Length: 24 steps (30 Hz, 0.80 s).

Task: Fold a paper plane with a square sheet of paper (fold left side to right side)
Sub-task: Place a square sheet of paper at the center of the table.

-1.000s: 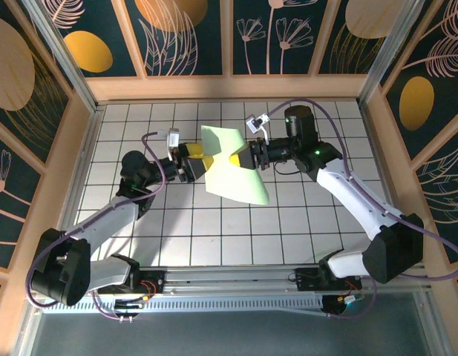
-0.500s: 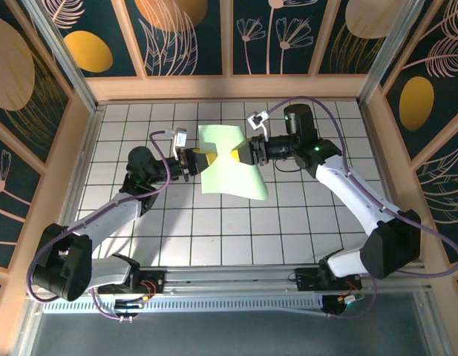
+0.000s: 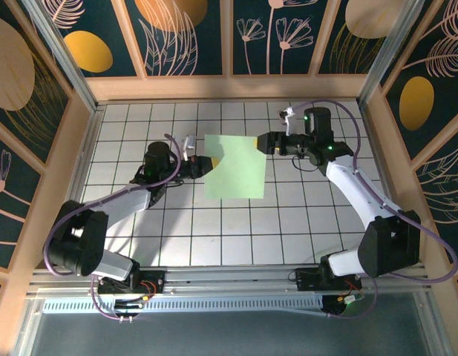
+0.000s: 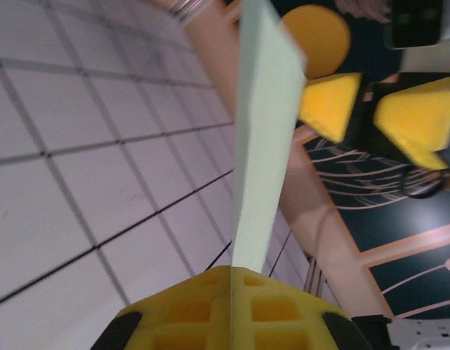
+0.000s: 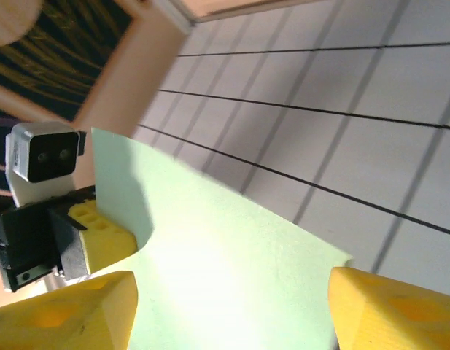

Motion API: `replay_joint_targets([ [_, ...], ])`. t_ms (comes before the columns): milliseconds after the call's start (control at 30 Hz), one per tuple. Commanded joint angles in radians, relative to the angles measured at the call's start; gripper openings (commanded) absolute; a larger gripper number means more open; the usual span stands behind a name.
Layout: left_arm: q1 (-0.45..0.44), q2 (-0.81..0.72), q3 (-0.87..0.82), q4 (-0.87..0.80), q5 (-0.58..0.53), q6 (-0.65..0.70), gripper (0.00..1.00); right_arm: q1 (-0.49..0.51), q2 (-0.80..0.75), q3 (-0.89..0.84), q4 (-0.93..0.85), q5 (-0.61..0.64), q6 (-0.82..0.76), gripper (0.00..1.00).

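Paper point(image 3: 236, 169), a pale green sheet, is held roughly level above the white tiles point(image 3: 139, 222) at mid-table, a little toward the far wall. The left gripper point(image 3: 202, 165) is clamped tight on its left edge, yellow fingers point(image 4: 210, 306) pressed together with the sheet pinched between them. The right gripper point(image 3: 263, 142) sits at the sheet's far right corner, jaws spread wide and gripping nothing, with the paper's edge reaching in between them.

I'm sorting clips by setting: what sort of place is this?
Probably a robot test cell: left arm and right arm at a white grid-tiled table, boxed in by wood-framed leaf-print panels, with the square sheet of paper between them.
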Motion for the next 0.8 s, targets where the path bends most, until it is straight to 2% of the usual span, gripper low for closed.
replay_joint_targets([
  [0,0.004,0.081,-0.003,-0.100,-0.001,-0.007,0.00,-0.022,0.024,-0.042,-0.040,0.131,0.036,0.72],
  [167,0.004,0.189,0.031,-0.225,-0.070,0.069,0.00,-0.025,0.055,-0.095,-0.018,0.174,0.059,0.71],
  [367,0.004,0.230,0.083,-0.347,-0.163,0.136,0.00,-0.018,0.090,-0.151,0.019,0.138,0.086,0.61],
  [667,0.004,0.244,0.082,-0.356,-0.217,0.120,0.00,0.037,0.183,-0.237,0.142,0.054,0.191,0.27],
  [767,0.004,0.242,0.078,-0.368,-0.242,0.116,0.00,0.063,0.221,-0.250,0.189,0.039,0.225,0.10],
])
